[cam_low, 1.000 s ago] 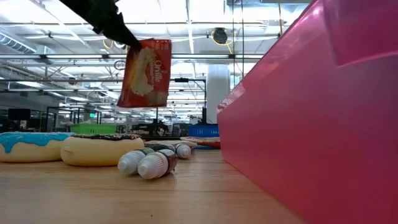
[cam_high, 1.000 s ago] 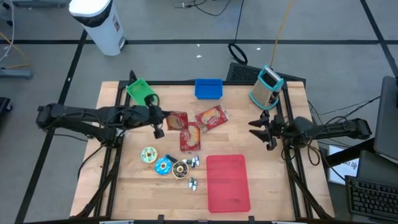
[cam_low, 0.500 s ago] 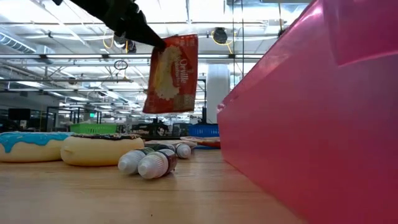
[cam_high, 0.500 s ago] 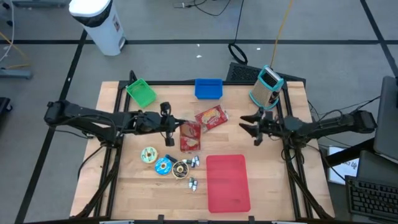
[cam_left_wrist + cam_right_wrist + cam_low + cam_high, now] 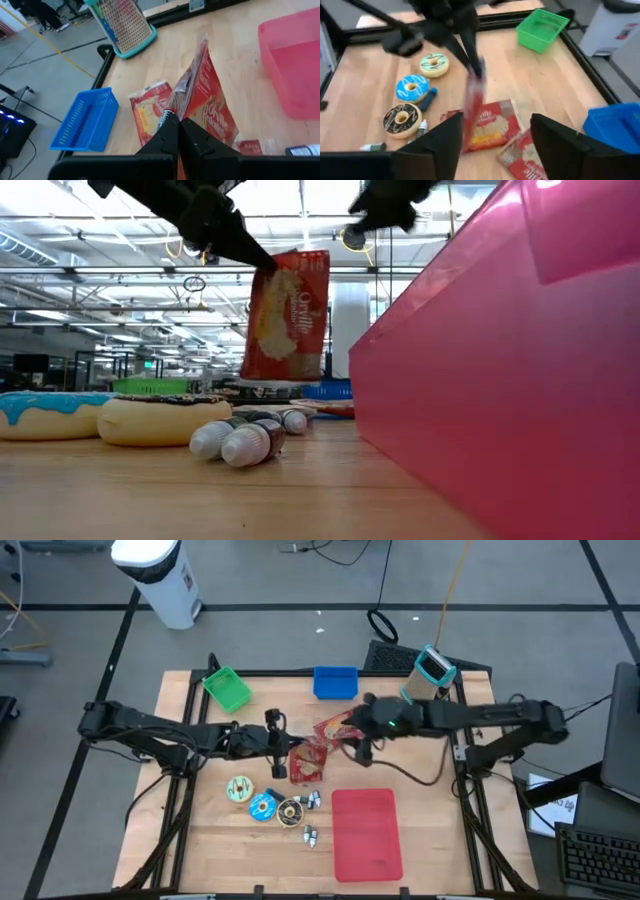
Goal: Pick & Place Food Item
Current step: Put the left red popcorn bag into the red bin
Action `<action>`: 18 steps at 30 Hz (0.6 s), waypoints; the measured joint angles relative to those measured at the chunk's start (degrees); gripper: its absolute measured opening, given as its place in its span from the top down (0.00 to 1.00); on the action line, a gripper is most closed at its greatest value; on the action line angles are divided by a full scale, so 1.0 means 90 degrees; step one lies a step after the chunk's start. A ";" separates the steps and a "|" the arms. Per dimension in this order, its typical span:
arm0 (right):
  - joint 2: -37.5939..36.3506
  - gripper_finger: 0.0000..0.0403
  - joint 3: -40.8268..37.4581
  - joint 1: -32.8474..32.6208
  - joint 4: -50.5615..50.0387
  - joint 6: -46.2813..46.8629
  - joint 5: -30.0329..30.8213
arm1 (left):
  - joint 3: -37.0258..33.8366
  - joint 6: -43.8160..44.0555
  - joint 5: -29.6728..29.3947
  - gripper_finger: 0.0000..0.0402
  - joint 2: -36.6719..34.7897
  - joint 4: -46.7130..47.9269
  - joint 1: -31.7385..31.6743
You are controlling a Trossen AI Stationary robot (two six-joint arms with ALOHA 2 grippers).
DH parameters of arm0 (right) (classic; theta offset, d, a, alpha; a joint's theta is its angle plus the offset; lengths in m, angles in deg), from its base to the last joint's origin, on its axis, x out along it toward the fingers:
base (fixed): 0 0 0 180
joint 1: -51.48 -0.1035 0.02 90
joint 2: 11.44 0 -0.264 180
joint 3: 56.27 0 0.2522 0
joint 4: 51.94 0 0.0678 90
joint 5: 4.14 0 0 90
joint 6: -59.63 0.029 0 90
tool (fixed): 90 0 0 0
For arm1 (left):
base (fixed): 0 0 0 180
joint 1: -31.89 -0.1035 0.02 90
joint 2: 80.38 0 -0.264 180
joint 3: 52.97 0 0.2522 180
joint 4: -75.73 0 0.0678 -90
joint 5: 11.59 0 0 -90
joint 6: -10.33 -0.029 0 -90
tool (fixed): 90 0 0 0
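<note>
Two hands meet over the middle of the tabletop (image 5: 420,830). The left hand (image 5: 284,748) is clamped on the top edge of a red popcorn packet (image 5: 288,315), its fingers (image 5: 172,131) pressed together on the packet's folded corner. The low view shows what the overhead one cannot: the packet hangs clear above the wood, lifted, with open air beneath it. From above, it merely overlaps another packet (image 5: 308,766) lying flat under it.

The right hand (image 5: 360,743) hangs just beside the lifted packet, on the side away from the left arm. Its fingers (image 5: 559,142) stand wide apart, holding nothing; in its own wrist view the packet hangs edge-on ahead of them. The low view catches only the dark underside of this hand at the top edge.

A third packet (image 5: 336,727) lies flat near the right hand, toward the far edge. The left wrist view shows a flat packet printed side up beside the held one.

Three doughnuts sit near the front left: a pale one (image 5: 239,789), a blue one (image 5: 264,806) and a dark one (image 5: 290,811), with small bottles (image 5: 311,800) close by. A red tray (image 5: 366,833) lies at the front, filling the low view's right half. Along the far edge stand a green basket (image 5: 227,689), a blue basket (image 5: 335,682) and a grater (image 5: 428,678).
</note>
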 joint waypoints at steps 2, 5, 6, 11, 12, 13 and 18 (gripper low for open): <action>0.0520 0.39 0.0854 0.0014 -0.0745 -0.0226 -0.0136 | -0.0005 -0.0008 0.0009 0.99 0.0021 -0.0148 0.0021; 0.1253 0.33 0.1912 0.0011 -0.1628 -0.0483 -0.0240 | 0.0005 -0.0169 0.0100 1.00 0.0141 -0.0476 0.0023; 0.1486 0.31 0.2196 0.0011 -0.1897 -0.0538 -0.0244 | -0.0002 -0.0194 0.0106 1.00 0.0188 -0.0497 0.0025; 0.2331 0.31 0.3065 0.0020 -0.2770 -0.0683 -0.0256 | -0.0002 -0.0220 0.0120 1.00 0.0401 -0.0792 0.0028; 0.2450 0.31 0.3117 0.0021 -0.2786 -0.0681 -0.0316 | -0.0002 -0.0238 0.0120 1.00 0.0432 -0.0785 0.0028; 0.2537 0.32 0.3128 0.0021 -0.2833 -0.0675 -0.0426 | -0.0002 -0.0237 0.0118 0.99 0.0466 -0.0792 0.0028; 0.2841 0.37 0.3152 0.0016 -0.2974 -0.0530 -0.0737 | -0.0002 -0.0229 0.0118 1.00 0.0488 -0.0800 0.0023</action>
